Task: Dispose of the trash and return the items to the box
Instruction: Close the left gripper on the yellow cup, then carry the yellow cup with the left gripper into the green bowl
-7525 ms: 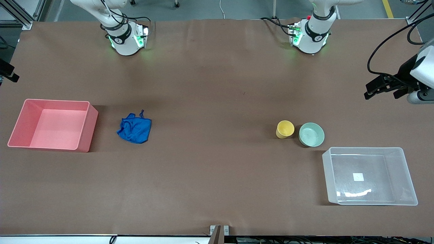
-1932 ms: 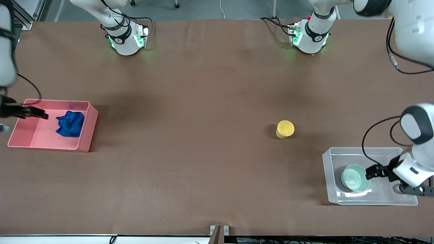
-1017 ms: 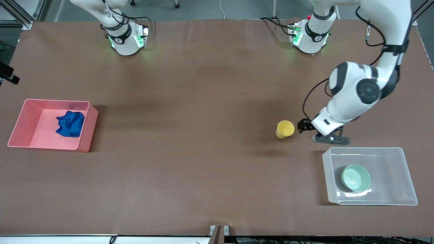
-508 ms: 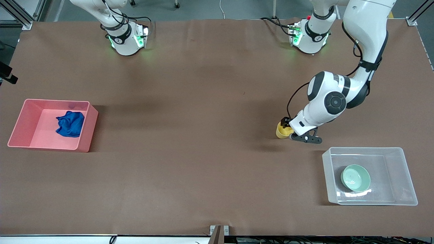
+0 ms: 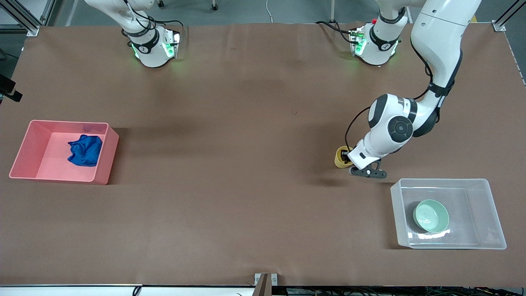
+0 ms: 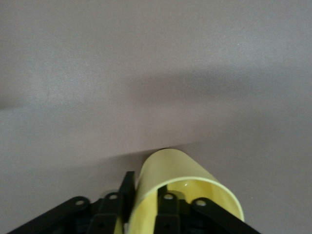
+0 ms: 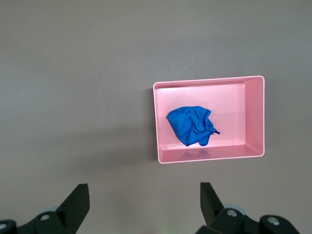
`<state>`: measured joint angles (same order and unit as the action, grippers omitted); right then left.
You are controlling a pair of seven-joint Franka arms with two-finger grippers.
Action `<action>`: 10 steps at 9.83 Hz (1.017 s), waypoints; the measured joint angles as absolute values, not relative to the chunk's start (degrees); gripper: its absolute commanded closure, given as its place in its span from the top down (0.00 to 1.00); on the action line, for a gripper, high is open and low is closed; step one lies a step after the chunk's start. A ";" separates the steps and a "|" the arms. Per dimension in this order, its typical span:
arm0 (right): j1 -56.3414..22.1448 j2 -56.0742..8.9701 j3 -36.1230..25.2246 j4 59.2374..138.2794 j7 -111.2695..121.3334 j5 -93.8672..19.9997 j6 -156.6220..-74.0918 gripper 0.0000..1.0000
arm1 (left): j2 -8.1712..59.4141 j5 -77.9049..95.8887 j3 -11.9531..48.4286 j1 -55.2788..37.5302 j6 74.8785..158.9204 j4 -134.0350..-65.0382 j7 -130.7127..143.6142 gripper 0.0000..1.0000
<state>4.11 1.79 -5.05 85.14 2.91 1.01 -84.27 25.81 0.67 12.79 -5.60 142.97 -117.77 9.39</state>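
The yellow cup [image 5: 339, 159] stands on the table, farther from the front camera than the clear box [image 5: 441, 180]. My left gripper [image 5: 346, 158] is down at the cup and closing on its wall. In the left wrist view one finger [image 6: 128, 183] is outside the cup [image 6: 165, 168] and the other is inside it. The mint-green bowl [image 5: 430, 215] lies in the clear box. The blue fabric [image 5: 85, 149] lies in the pink bin [image 5: 107, 156]. My right gripper [image 7: 144, 204] is open and empty, high up, with the pink bin [image 7: 209, 159] and the fabric [image 7: 191, 124] in its view.
The pink bin stands at the right arm's end of the table and the clear box at the left arm's end, nearer to the front camera. The brown table surface lies bare between them. The two arm bases stand along the table edge farthest from the front camera.
My left gripper went from the clear box, where it left the bowl, over to the yellow cup and came down onto its rim. The right arm drew back from the pink bin.
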 measured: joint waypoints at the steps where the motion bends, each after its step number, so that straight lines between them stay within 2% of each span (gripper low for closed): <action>1: 4.11 1.79 -5.06 85.14 2.91 1.01 -84.26 1.00 | 25.63 0.66 12.78 -5.47 143.01 -117.41 9.39 0.00; 4: 4.11 1.79 -5.05 85.12 2.91 1.01 -84.23 1.00 | 22.45 0.59 12.74 -4.08 141.20 -114.89 9.31 0.00; 7: 4.11 1.78 -5.05 85.10 2.91 1.01 -84.21 1.00 | 20.17 0.41 12.57 -0.91 127.98 -102.99 8.19 0.00; 10: 4.11 1.77 -5.06 85.08 2.91 1.01 -84.19 1.00 | 24.16 0.15 12.09 6.12 122.78 -90.50 -1.50 0.00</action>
<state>4.11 1.77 -5.06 85.08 2.91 1.01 -84.19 24.16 0.15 12.09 6.12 122.78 -90.50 -1.50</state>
